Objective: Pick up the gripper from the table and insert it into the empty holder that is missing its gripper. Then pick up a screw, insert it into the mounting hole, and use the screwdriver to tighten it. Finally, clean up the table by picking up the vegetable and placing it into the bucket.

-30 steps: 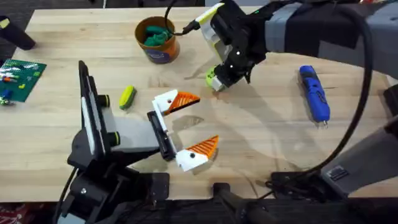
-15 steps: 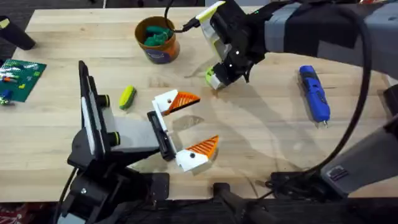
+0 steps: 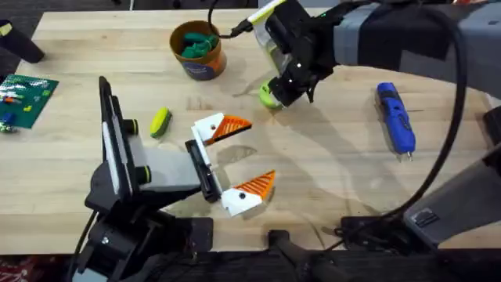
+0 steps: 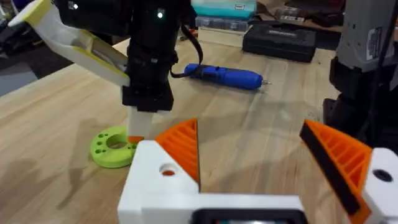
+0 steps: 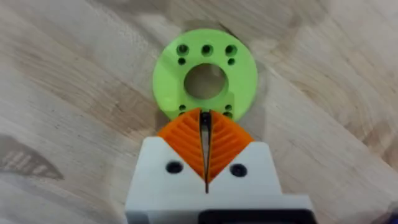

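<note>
My right gripper [image 3: 280, 90] reaches across to the far middle of the table [image 3: 329, 180] and is shut above the rim of the gripper [image 3: 268, 95], a lime-green disc with a round hole [image 5: 205, 78]. The left wrist view shows the disc [image 4: 115, 146] low at the tabletop under my right gripper [image 4: 142, 127]. My left gripper [image 3: 261, 149] lies open near the table's centre with nothing between its fingers [image 4: 183, 146]. The blue screwdriver [image 3: 395, 117] lies at the right. The vegetable [image 3: 160, 121] lies left of centre. The bucket [image 3: 205, 69] stands at the far middle. The holder and the screw are out of view.
A green circuit board [image 3: 27, 98] sits at the left edge, with a black object [image 3: 19, 43] behind it. The bucket holds teal-green pieces [image 3: 196, 43]. Black cases [image 4: 280, 40] lie beyond the table's far side. A cable [image 3: 227, 35] runs to the right arm.
My right gripper has shifted slightly toward the far side. The left arm has not moved.
</note>
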Robot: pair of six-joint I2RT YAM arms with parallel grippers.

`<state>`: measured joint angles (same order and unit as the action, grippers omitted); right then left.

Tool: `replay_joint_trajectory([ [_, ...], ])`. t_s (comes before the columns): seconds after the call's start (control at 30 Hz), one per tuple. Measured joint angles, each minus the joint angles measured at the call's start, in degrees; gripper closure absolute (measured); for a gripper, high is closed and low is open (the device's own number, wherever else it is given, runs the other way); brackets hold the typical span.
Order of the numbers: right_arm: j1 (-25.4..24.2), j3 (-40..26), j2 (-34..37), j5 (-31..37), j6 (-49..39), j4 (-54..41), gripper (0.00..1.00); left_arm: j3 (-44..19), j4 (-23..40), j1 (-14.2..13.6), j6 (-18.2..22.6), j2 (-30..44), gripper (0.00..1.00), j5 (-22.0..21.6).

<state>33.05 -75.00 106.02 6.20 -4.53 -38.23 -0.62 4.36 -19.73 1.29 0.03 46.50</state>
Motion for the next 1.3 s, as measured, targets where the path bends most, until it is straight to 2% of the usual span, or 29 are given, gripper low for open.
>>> replay_joint_trajectory([
  [0.73,-0.08,0.0,-1.46,0.17,0.39,-0.83,0.995,0.0,0.0,0.0,-0.02,0.0,0.011,0.0],
  [1.1,-0.08,0.02,-15.28,-0.19,4.0,-4.24,0.995,0.0,0.0,0.0,0.01,0.0,0.011,0.0],
  [1.3,-0.08,-0.02,-20.66,-4.87,4.56,-6.47,0.995,0.0,0.0,0.0,-0.02,0.0,0.011,0.0],
])
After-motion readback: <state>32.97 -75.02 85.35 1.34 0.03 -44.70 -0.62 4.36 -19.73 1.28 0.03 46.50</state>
